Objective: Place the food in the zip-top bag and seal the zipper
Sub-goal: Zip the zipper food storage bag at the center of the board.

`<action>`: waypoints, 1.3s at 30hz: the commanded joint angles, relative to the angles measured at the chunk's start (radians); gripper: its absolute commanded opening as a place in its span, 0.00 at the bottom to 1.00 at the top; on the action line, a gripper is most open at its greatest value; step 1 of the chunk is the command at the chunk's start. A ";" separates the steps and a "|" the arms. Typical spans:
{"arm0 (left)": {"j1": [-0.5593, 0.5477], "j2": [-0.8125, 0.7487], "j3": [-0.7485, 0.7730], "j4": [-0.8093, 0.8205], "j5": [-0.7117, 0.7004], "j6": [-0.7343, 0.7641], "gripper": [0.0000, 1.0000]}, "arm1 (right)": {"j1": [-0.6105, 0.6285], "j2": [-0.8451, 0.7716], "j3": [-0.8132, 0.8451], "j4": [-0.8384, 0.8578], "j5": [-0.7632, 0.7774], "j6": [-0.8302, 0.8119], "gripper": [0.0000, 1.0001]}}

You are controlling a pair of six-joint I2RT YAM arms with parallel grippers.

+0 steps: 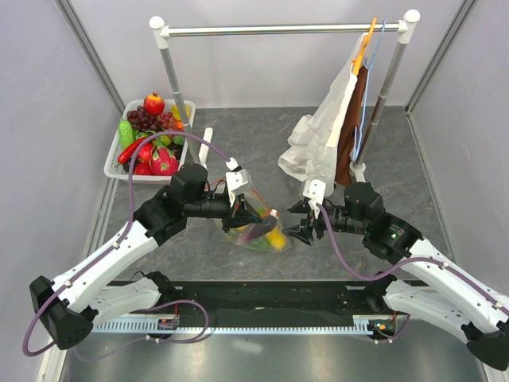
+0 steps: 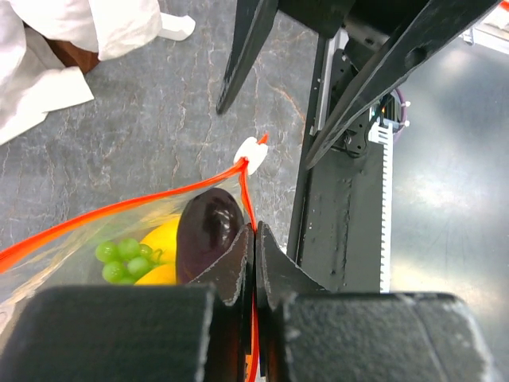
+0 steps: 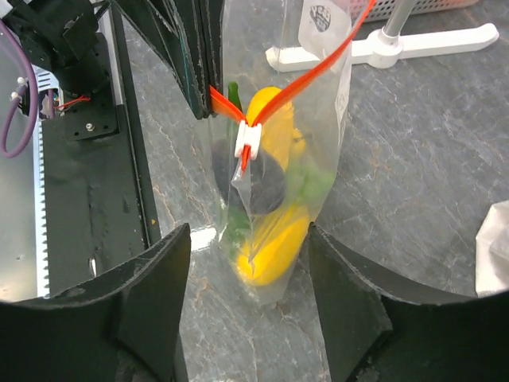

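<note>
My left gripper (image 2: pixel 254 239) is fully closed, pinching the thin orange-red zipper strip (image 3: pixel 318 61) of the clear crinkly plastic zip-top bag (image 3: pixel 322 135). My right gripper (image 3: pixel 246 239) is spread wide and empty, just beside the small white slider (image 3: pixel 248 140). A purple toy eggplant (image 2: pixel 208 227), green grapes (image 2: pixel 123 259) and yellow fruit (image 3: pixel 274 247) lie inside the bag.

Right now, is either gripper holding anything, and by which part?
The left gripper is shut on the bag, pinching its zipper edge just beside the slider. The right gripper is open, holding nothing.
</note>
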 commanded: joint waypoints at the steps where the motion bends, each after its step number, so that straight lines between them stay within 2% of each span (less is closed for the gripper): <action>1: 0.001 0.010 0.049 0.081 0.037 -0.045 0.02 | 0.002 0.006 -0.007 0.110 -0.044 -0.046 0.66; 4: 0.000 0.020 0.048 0.094 0.041 -0.046 0.02 | 0.002 0.023 -0.015 0.155 -0.053 -0.026 0.65; 16: 0.000 0.045 0.063 0.120 0.049 -0.046 0.02 | 0.004 0.089 -0.014 0.203 -0.067 0.010 0.43; 17: 0.000 0.045 0.063 0.120 0.050 -0.047 0.02 | 0.002 0.089 -0.015 0.200 -0.066 0.010 0.37; 19: 0.000 0.043 0.062 0.118 0.060 -0.046 0.02 | 0.002 0.086 -0.015 0.203 -0.056 0.010 0.33; 20: -0.001 0.042 0.060 0.112 0.064 -0.038 0.02 | 0.002 0.086 -0.015 0.203 -0.053 0.010 0.21; 22: 0.000 0.036 0.055 0.100 0.084 -0.020 0.03 | 0.002 0.086 -0.014 0.201 -0.037 0.014 0.05; 23: -0.001 0.031 0.058 0.065 0.092 0.022 0.15 | 0.002 0.085 -0.015 0.200 -0.029 0.013 0.00; 25: 0.000 0.019 0.086 -0.001 0.098 0.092 0.34 | 0.002 0.072 -0.021 0.198 -0.020 0.002 0.00; 26: -0.001 0.016 0.103 -0.062 0.089 0.161 0.60 | 0.002 0.069 -0.024 0.195 -0.020 -0.004 0.00; 27: 0.000 0.016 0.120 -0.087 0.057 0.192 0.67 | 0.002 0.062 -0.026 0.192 -0.023 -0.010 0.00; 29: 0.002 0.011 0.155 -0.118 0.079 0.294 0.73 | 0.002 0.057 -0.034 0.184 -0.039 -0.035 0.00; 32: 0.002 0.042 0.198 -0.119 0.107 0.374 0.73 | 0.004 0.054 -0.035 0.178 -0.053 -0.064 0.00; 35: 0.000 0.112 0.247 -0.135 0.193 0.448 0.66 | 0.002 0.051 -0.035 0.180 -0.047 -0.081 0.00; 39: -0.015 0.184 0.278 -0.133 0.212 0.523 0.60 | 0.002 0.045 -0.029 0.177 -0.038 -0.081 0.00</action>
